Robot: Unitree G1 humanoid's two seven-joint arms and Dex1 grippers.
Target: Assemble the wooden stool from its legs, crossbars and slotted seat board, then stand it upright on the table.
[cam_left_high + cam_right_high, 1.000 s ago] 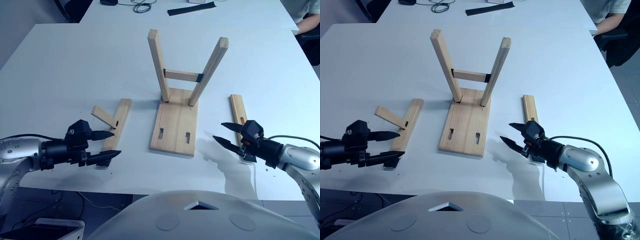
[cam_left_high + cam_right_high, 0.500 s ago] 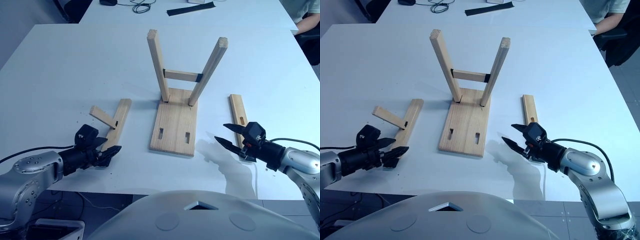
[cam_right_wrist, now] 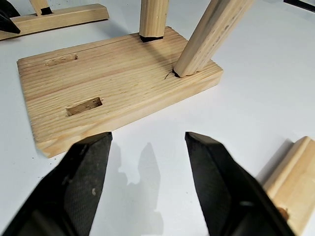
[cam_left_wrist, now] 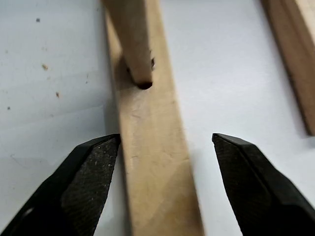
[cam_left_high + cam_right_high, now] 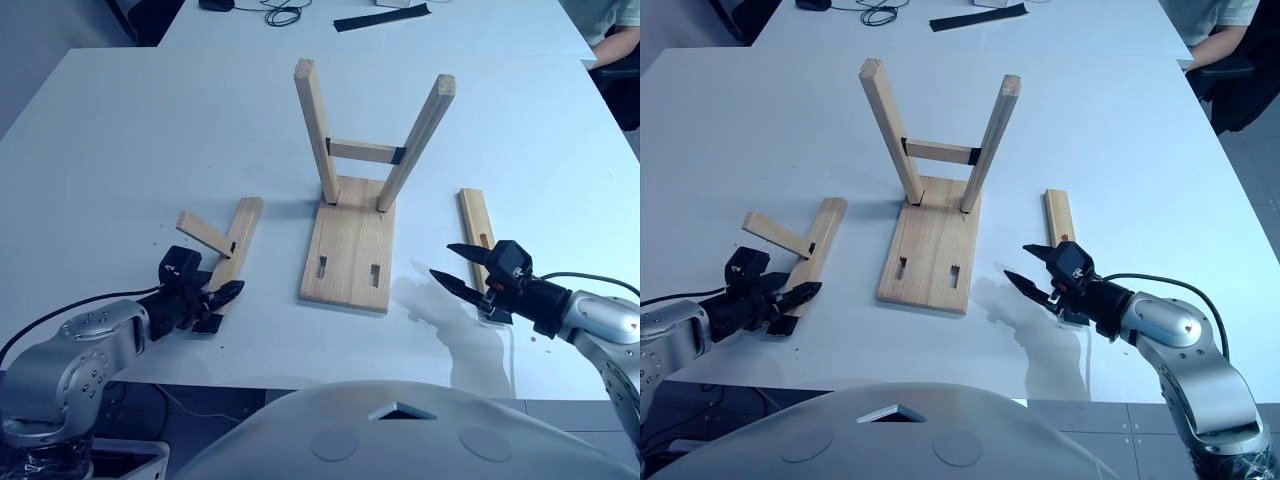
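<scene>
The slotted seat board [image 5: 345, 250] lies flat mid-table with two legs [image 5: 318, 130] standing in its far slots, joined by a crossbar [image 5: 362, 152]; its two near slots are vacant. Left of it lies a loose leg [image 5: 233, 250] with a crossbar [image 5: 201, 233] plugged into it and sticking up. My left gripper [image 5: 222, 301] is open, its fingers [image 4: 88, 182] straddling this leg's near end [image 4: 157, 167]. Another loose leg [image 5: 476, 235] lies right of the board. My right gripper [image 5: 455, 268] is open above the table, between the board [image 3: 118, 93] and that leg [image 3: 290, 177].
A black strip [image 5: 383, 18] and cables [image 5: 280, 12] lie on the far table. A person's sleeve [image 5: 608, 25] shows at the far right corner. The table's near edge runs just under both grippers.
My left gripper has moved right and lowered to the near end of the left loose leg, its fingers now around it. The right gripper has barely shifted.
</scene>
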